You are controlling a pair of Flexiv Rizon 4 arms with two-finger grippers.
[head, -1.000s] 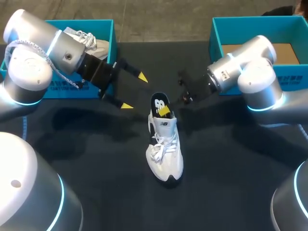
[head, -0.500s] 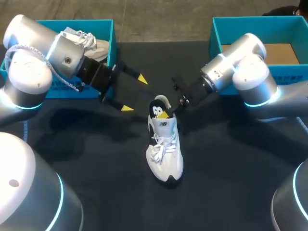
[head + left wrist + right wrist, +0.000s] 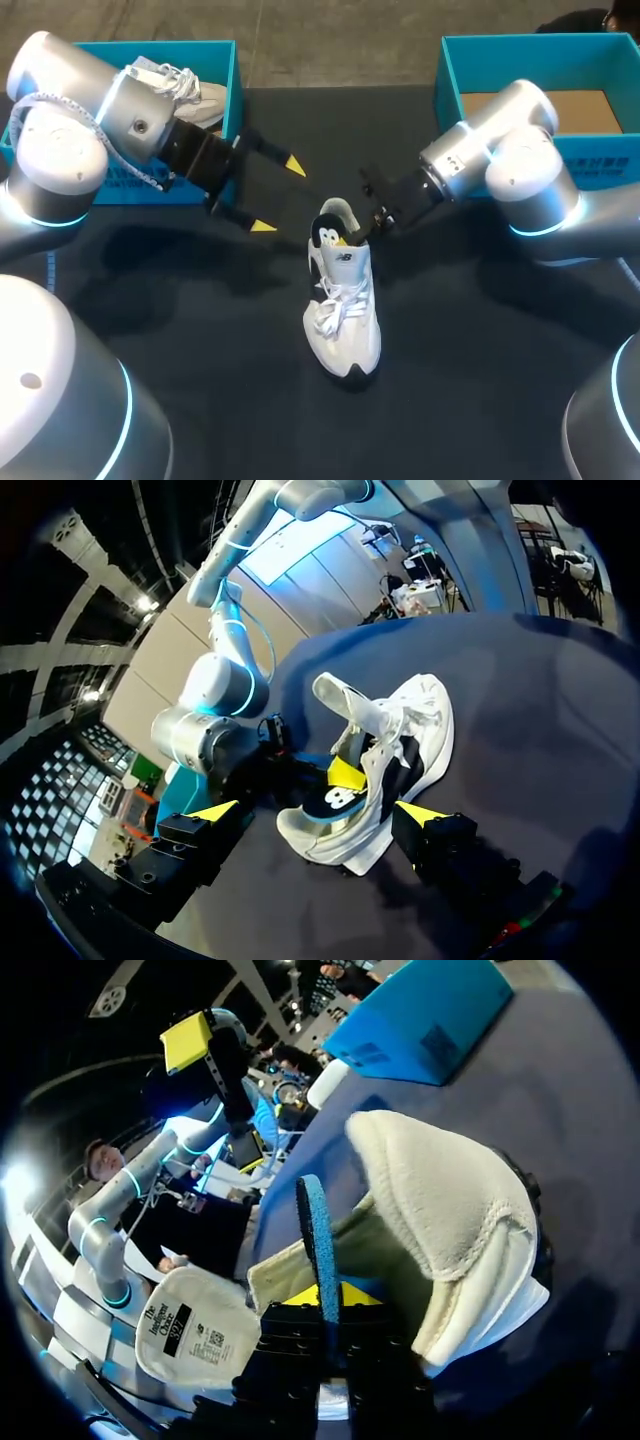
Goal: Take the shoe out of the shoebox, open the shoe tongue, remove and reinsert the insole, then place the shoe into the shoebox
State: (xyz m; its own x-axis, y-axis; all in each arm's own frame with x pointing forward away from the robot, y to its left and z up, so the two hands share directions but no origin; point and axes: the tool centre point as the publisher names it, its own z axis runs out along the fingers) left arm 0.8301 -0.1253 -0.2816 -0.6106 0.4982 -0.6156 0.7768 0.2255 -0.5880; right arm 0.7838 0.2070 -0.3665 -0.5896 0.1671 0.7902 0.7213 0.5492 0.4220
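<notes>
The left claw (image 3: 278, 195) hangs released, fingers spread, with the shoe (image 3: 345, 310) ahead of it and just past its tips, not touching. The shoe stands upright on the bench (image 3: 480, 330), outside the left shoebox (image 3: 234, 75) and the right shoebox (image 3: 445, 70). Its long axis runs from the heel, which faces both claws, to the toe, which points away from them. The insole (image 3: 327, 236) rises on edge out of the heel opening. The right claw (image 3: 350, 235) sits at that heel end, clenched on the insole's upper edge; its wrist view shows the thin blue rim pinched between the fingers. Judgement: the right arm is nearer and holds the work. Any draw or push of the insole should follow the shoe's long axis, and the left claw is placed to steady the heel.
</notes>
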